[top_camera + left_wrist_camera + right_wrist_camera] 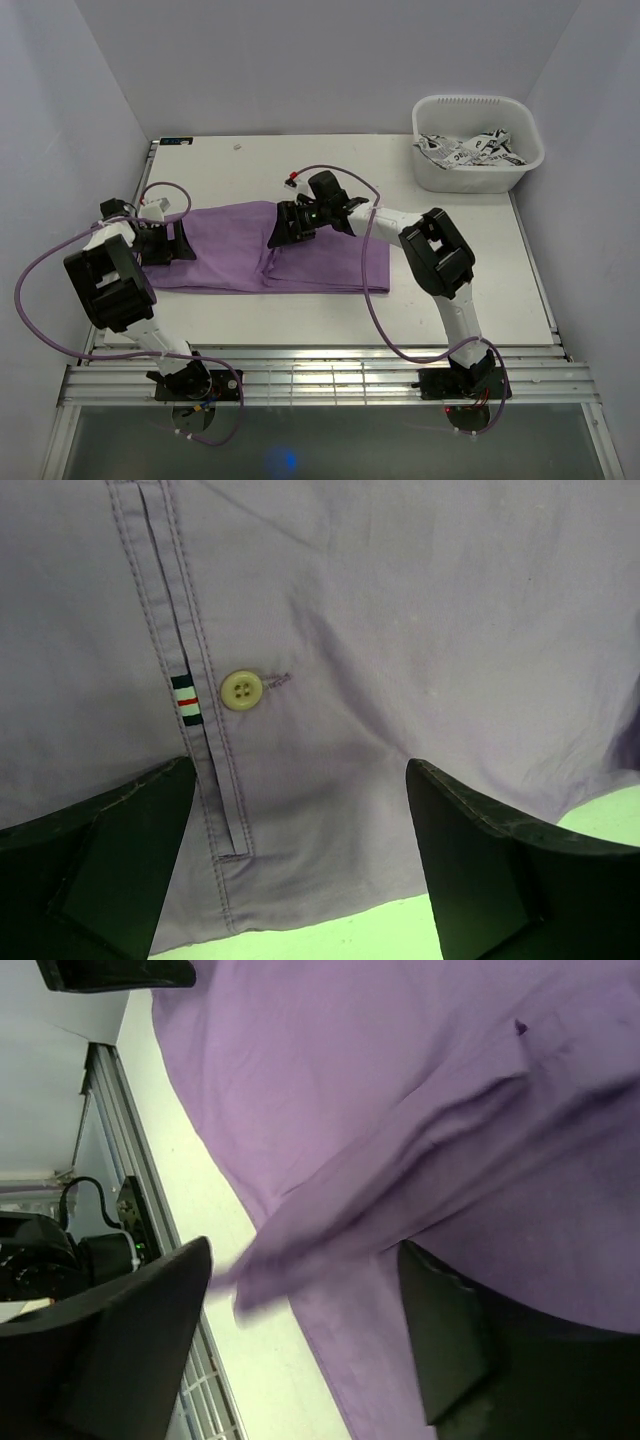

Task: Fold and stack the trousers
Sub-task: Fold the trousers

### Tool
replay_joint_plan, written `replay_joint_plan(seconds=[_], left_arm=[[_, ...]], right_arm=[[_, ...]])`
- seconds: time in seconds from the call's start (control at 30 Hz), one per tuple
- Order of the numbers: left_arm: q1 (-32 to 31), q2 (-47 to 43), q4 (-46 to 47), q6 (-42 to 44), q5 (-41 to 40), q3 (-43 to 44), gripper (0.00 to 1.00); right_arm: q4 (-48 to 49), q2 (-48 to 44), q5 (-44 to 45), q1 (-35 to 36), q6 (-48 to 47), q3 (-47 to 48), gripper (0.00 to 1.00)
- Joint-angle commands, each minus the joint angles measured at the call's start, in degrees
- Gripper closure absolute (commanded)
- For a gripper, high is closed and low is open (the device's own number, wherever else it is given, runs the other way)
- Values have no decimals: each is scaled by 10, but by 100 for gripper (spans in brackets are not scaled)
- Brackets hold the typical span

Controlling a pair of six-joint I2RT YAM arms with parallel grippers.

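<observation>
The lilac-purple trousers [230,265] lie flat across the middle-left of the table, folded lengthwise into a long band. My left gripper [178,240] hovers over their left end, open. In the left wrist view its fingers straddle the waist cloth [400,630] beside a pale button [241,690] and a small striped tag [184,699], and grip nothing. My right gripper [290,225] is over the band's far edge near the middle, open. In the right wrist view a loose, blurred flap of the trousers [300,1250] hangs between its spread fingers, free of both.
A white plastic tub [470,100] with a black-and-white patterned cloth [470,150] stands at the back right. The table's near edge meets a metal rail [320,375] by the arm bases. White walls close in left, back and right.
</observation>
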Motion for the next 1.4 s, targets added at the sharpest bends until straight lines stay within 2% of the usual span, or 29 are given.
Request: replay_joint_plan(seconds=[0.0,0.03,0.07,0.23,0.33,0.37,0.43,0.47,0.57,0.7,0.83,1.0,1.13,1.3,1.37], left_arm=[[-2,0,-68,-3,48,2,2],[-2,-5,-73,-1,61,7,2],[-2,-13,-78,2,73,13,2],[-3,-62,-123,21,166,50,2],[-21,-93,-135,26,190,64,2],[-31,-98,-135,25,192,66,2],[-63,-106,-133,20,193,71,3],[-75,-106,-130,16,203,72,3],[-111,-110,-103,-21,231,67,7],[-179,-105,-35,-80,294,37,12],[-233,-73,96,-168,356,3,18],[-300,-1,205,-263,342,-23,29],[-300,102,218,-281,314,-29,39],[-300,159,211,-289,283,-8,45],[-303,169,209,-290,292,-7,46]], right_arm=[[22,-14,-19,1,-15,39,16],[18,-21,-23,0,-20,41,12],[10,-28,-27,-2,-32,41,3],[-55,-90,-64,-27,-102,32,4],[-137,-134,-78,-63,-178,1,12],[-156,-156,-84,-74,-194,-10,19],[-210,-177,-93,-115,-244,-39,26],[-223,-187,-93,-128,-261,-72,33],[-267,-215,-98,-188,-322,-124,46],[-308,-202,-142,-235,-373,-181,53],[-291,-179,-174,-244,-395,-248,58],[-267,-134,-155,-261,-406,-306,62],[-258,-116,-139,-291,-410,-341,65],[-283,-132,-141,-347,-430,-373,66],[-294,-152,-143,-372,-433,-380,70]])
